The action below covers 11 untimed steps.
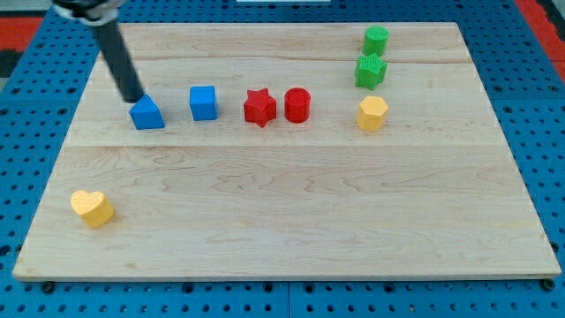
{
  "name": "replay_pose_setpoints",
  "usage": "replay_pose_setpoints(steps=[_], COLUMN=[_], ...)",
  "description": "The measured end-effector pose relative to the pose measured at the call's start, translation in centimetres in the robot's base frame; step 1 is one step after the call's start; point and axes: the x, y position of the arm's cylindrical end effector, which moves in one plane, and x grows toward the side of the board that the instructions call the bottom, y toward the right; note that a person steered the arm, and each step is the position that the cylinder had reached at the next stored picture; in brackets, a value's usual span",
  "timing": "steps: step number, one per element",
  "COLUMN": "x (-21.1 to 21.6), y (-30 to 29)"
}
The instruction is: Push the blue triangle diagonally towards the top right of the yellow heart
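The blue triangle sits in the upper left part of the wooden surface. My tip touches its upper left edge; my end effector is a plain rod with no jaws. The yellow heart lies well below, near the view's bottom left. To the triangle's right run a blue cube, red star and red cylinder.
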Motion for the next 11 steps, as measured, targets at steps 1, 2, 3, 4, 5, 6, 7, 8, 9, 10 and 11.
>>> replay_pose_setpoints(steps=[1, 2, 3, 4, 5, 6, 7, 8, 9, 10, 11], x=[2.9, 4.3, 1.4, 3.0, 3.4, 3.7, 6.1, 7.3, 6.4, 5.7, 8.5], y=[4.0, 4.5, -0.2, -4.6, -0.3, 3.9, 4.3, 5.9, 3.6, -1.6, -5.2])
